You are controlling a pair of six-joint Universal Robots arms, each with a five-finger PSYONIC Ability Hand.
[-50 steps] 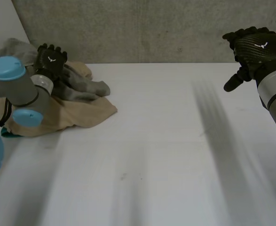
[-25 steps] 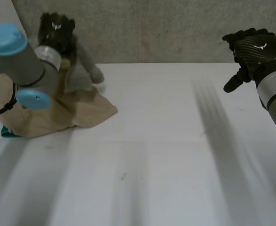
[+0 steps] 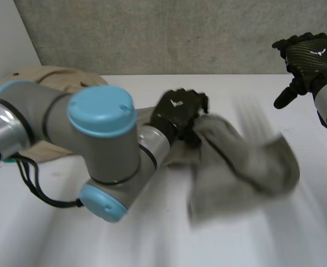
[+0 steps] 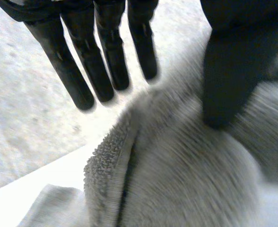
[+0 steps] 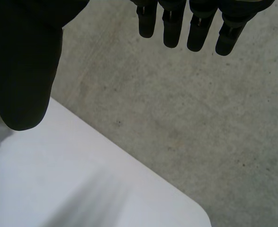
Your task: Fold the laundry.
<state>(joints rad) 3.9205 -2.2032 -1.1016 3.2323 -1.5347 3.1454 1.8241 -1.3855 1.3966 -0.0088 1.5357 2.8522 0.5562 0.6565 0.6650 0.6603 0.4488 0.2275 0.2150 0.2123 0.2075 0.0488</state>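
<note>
Towel (image 3: pixel 241 167) leaves the heap: in the past second the left hand (image 3: pixel 177 114) has swung the grey piece from the beige pile (image 3: pixel 46 78) at the table's (image 3: pixel 52 233) back left out over its middle, thumb (image 4: pixel 228 71) clamped into the cloth. It now looks ready to be spread for folding. The right hand (image 3: pixel 311 58) hangs raised at the far side, relaxed and empty. Motion smears the towel's edges, its corners cannot be made out, and the left arm covers much of the pile.

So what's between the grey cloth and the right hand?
Nothing, just bare white table, seen in the head view. The left hand holds the grey cloth; the right hand hangs apart from it.
</note>
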